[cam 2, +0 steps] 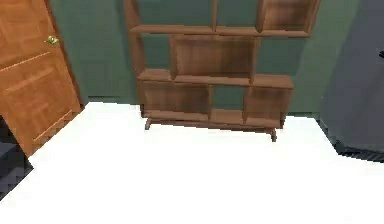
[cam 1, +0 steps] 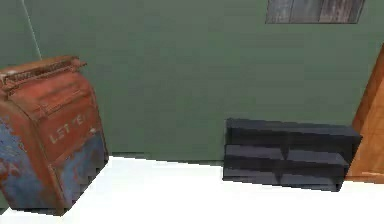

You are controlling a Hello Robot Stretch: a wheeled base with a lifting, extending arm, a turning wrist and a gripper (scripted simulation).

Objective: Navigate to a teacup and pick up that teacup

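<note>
In the forward view a rusty red and blue mailbox-like box (cam 1: 50, 135) stands at the left on the white floor. A low dark shelf unit (cam 1: 290, 153) sits against the green wall at the right. In the arm side view a brown wooden shelf unit (cam 2: 215, 70) with several open compartments stands against the green wall. I make out nothing cup-shaped on these shelves.
A wooden door (cam 2: 35, 80) with a brass knob is at the arm side view's left; a door edge (cam 1: 372, 115) shows at the forward view's right. A dark grey block (cam 2: 360, 90) stands at the arm side view's right. White floor (cam 2: 180, 170) lies before the shelves.
</note>
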